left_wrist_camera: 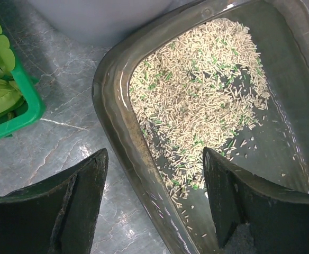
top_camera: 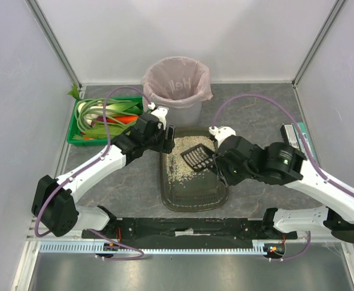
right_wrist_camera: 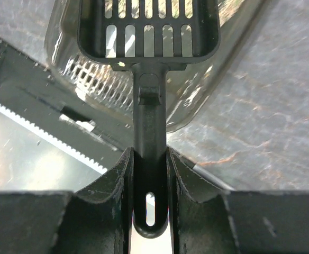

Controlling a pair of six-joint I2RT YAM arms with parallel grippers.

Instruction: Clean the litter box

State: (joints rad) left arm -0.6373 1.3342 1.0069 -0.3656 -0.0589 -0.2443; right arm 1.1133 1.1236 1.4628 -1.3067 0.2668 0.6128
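One litter box (top_camera: 192,195) mid-frame; my left gripper (left_wrist_camera: 154,177) gapes astride its rim, my right gripper (right_wrist_camera: 149,159) clenches one scoop (right_wrist_camera: 149,100).

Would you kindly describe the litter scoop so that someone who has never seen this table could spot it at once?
At the back stands a bin lined with a pink bag; just in front lies the dark litter box. Over the box's far half, the right gripper holds the scoop by its handle. It is the only black slotted piece there.
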